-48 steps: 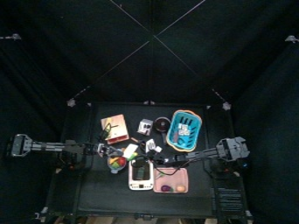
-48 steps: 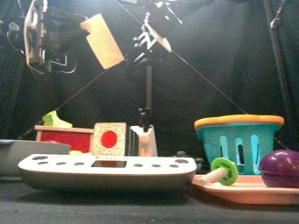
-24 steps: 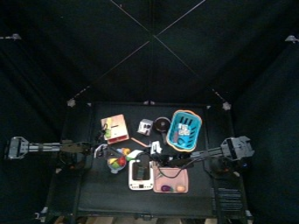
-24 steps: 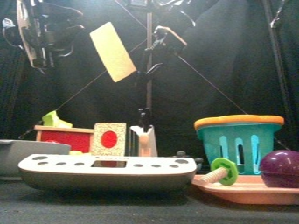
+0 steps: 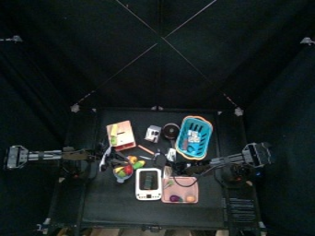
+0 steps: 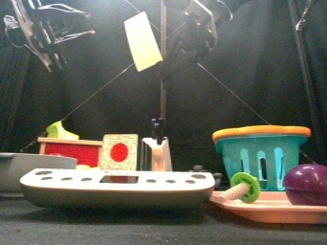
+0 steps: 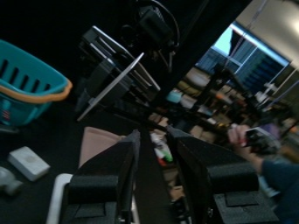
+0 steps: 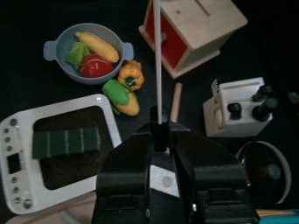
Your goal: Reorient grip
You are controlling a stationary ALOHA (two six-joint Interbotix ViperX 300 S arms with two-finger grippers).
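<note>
A: What sort of place is this?

B: A robot lab. A small black desk (image 5: 87, 198) sits penned in by black curtains (image 5: 50, 64), with two arms mounted at its sides.

A: Anything beyond the pen?

B: The left wrist view looks out past it to a bright screen (image 7: 222, 41), cluttered shelves (image 7: 198, 92) and a seated person (image 7: 271, 157).

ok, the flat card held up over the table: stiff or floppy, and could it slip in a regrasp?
Probably stiff: the card hangs flat with straight edges, pinched at one side only. Likely light: edge-on between the right gripper's jaws it shows as a thin line. With so small a pinch it may pivot or slip when the open left gripper takes it.
</note>
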